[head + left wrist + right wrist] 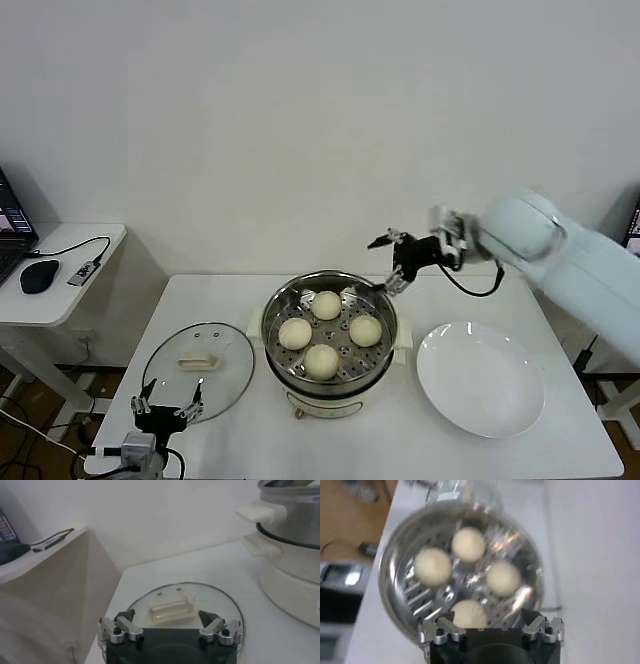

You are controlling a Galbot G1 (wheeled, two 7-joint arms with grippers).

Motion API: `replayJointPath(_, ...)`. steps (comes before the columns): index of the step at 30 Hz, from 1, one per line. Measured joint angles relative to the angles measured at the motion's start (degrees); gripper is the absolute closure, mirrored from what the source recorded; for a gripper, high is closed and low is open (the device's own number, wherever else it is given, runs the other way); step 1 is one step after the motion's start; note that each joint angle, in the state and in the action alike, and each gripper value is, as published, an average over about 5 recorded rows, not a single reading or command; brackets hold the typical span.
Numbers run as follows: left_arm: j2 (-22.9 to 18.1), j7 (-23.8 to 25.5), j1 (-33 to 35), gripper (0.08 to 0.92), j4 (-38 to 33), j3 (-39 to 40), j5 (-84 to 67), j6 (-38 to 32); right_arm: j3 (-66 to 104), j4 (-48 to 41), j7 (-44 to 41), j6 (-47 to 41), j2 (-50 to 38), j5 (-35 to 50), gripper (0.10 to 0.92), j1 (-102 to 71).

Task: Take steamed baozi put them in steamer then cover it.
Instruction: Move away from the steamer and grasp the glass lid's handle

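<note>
A white table carries three things side by side. At its centre stands the steamer, a shiny steel pot on a white base with white side handles, seated directly on the tabletop. To the left lies the cover, a clear glass lid with a cream handle, flat on the tabletop near the left edge and apart from the pot. To the right rests a white plate.

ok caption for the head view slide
Four baozi in the steamer, glass lid beside it, uncovered.
</note>
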Motion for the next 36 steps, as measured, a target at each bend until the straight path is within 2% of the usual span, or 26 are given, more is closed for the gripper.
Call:
replayJointPath(7, -0.66, -0.87, 1.07, 0.177, -1.87, 0.15, -1.98, -1.9, 26.34, 6.83, 13.21, 5.18, 2.83, 0.94, 0.203, -25.4)
replayJointPath(17, -0.25, -1.4, 1.28, 0.177, -2.22, 0.34, -3.72, -3.39, 53.74, 11.97, 26.39, 13.69, 18.78, 1.44, 0.203, -54.34)
replayJointPath(25, 0.71, -2.28, 0.05, 0.177, -1.03, -0.42, -3.44, -4.17, 61.83, 12.73, 30.71, 19.24, 30.66, 2.51, 0.203, -70.7)
replayJointPath(31, 1.25, -3.48, -0.89, 0.177, -0.1, -0.18, 0.77, -5.36, 64.0, 12.5, 32.54, 20.86, 34.85, 3.16, 0.203, -77.51)
replayJointPath(36, 2.28, -5.2, -1.62, 0.177, 1.24, 0.76, 11.31, -7.17, 65.27, 11.97, 33.53, 21.57, 36.81, 3.18, 0.203, -80.64)
